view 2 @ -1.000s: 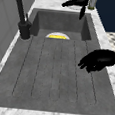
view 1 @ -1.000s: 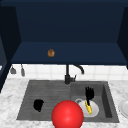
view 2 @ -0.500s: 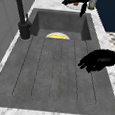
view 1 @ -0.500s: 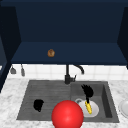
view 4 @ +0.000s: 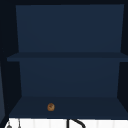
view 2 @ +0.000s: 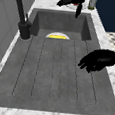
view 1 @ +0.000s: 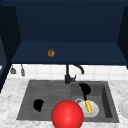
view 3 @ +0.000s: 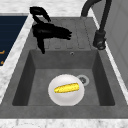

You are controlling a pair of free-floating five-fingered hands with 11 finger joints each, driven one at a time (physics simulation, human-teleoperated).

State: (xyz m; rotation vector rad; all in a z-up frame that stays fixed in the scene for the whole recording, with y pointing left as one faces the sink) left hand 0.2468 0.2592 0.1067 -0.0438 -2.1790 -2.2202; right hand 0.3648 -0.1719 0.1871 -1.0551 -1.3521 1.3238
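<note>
The right side view is showing the corn [view 3: 66,88] lying on the plate [view 3: 57,97] inside the sink [view 3: 100,82]; the left side view is showing just part of the plate and corn. The right hand [view 1: 85,88] is hovering above with relaxed fingers, holding nothing. The left hand [view 1: 38,104] is hanging over the drainboard, fingers loosely straight.

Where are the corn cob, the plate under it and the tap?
corn [view 3: 66,88], right side view, middle of the cob.
plate [view 3: 60,98], right side view, bare white part below the cob.
tap [view 2: 24,27], left side view, its thick base.

Yellow corn cob [view 3: 66,88] on white plate [view 3: 58,98], grey ribbed sink [view 2: 54,75], red ball [view 1: 67,115], navy cabinet [view 4: 67,75].
</note>
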